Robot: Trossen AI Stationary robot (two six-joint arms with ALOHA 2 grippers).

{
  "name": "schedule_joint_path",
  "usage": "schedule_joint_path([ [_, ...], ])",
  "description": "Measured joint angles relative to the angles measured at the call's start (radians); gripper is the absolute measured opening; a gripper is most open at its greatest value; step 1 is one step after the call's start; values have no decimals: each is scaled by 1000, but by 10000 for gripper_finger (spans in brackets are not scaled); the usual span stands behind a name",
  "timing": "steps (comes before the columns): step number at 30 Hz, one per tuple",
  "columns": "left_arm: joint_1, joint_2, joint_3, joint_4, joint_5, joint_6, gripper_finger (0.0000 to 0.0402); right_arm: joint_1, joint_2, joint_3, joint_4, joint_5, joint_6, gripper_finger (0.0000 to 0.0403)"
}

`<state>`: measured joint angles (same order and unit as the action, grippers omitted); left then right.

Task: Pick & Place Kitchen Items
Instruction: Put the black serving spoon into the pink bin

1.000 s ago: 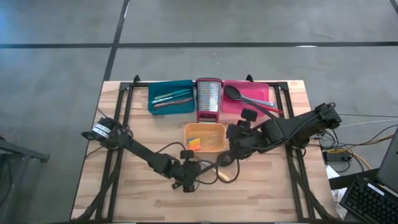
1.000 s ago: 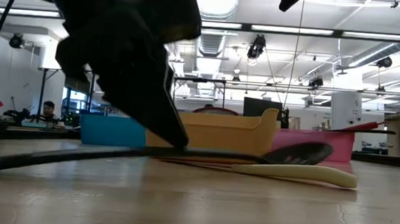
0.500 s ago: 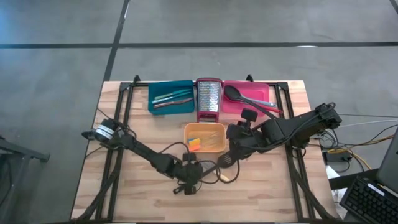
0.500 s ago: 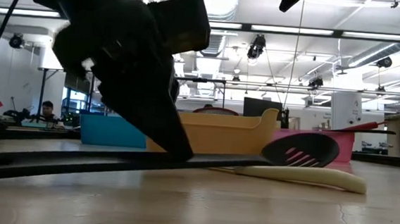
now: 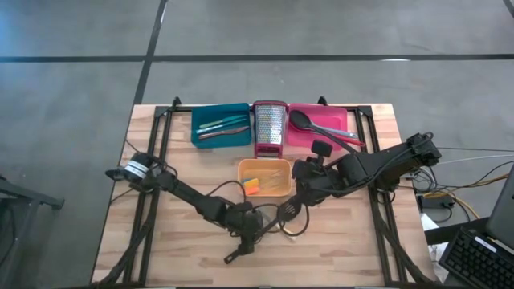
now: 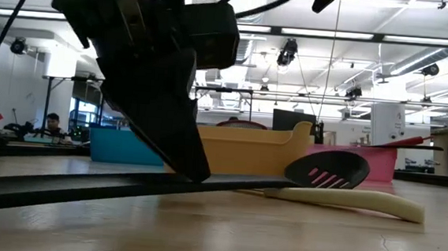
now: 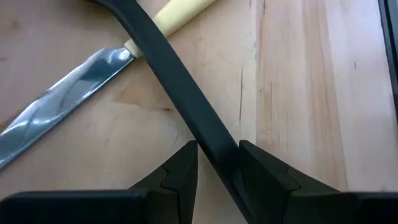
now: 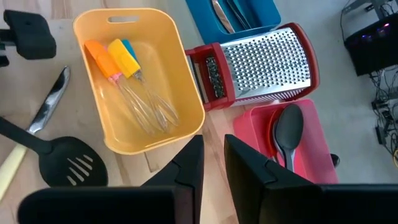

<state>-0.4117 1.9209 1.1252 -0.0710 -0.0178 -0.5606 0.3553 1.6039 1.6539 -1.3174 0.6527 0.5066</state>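
A black slotted spatula (image 5: 287,212) lies aslant near the table's middle front, its head (image 6: 333,169) tilted up so that the slots show. My left gripper (image 5: 250,227) is shut on its handle. Under the handle lies a knife (image 7: 62,106) with a cream handle (image 6: 345,199), flat on the wood. My right gripper (image 5: 299,195) hovers above the spatula's head, beside the orange tray (image 5: 241,172). Its fingers (image 8: 193,162) stand a narrow gap apart with nothing between them. My left gripper pinches the spatula's handle (image 7: 205,134) about halfway along, between its two fingers (image 7: 180,168). The fingers slant down from the table's left and lie across the handle. The head end is raised and rolled onto its edge, and the handle crosses over the knife.
The orange tray (image 8: 124,12) holds small whisks with coloured handles. Behind it stand a steel grater (image 5: 270,128), a teal tray (image 5: 201,120) with thin tools and a pink tray (image 5: 341,116) with a black spoon. Bare wood lies to the left and at the front.
My left gripper has rolled and tipped while keeping its hold. The spatula has turned with it: its head has come up onto its edge and its free handle end has swung toward the near edge. The knife's cream handle has slid a little aside.
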Motion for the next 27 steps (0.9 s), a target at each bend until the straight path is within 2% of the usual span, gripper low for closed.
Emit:
schedule_joint_path([
  [4, 16, 11, 0, 9, 25, 27, 120, 0, 0, 0, 0, -1, 7, 75],
  [11, 58, 52, 2, 49, 135, 48, 123, 0, 0, 0, -1, -1, 10, 98],
  [14, 64, 54, 2, 48, 161, 71, 145, 0, 0, 0, 0, -1, 10, 106],
  [21, 61, 54, 0, 60, 162, 140, 235, 0, 0, 0, 0, 0, 10, 124],
  [24, 59, 55, 0, 61, 159, 137, 244, 0, 0, 0, -1, 0, 10, 130],
  [27, 56, 55, 0, 59, 146, 147, 223, 0, 0, 0, -1, 0, 10, 134],
])
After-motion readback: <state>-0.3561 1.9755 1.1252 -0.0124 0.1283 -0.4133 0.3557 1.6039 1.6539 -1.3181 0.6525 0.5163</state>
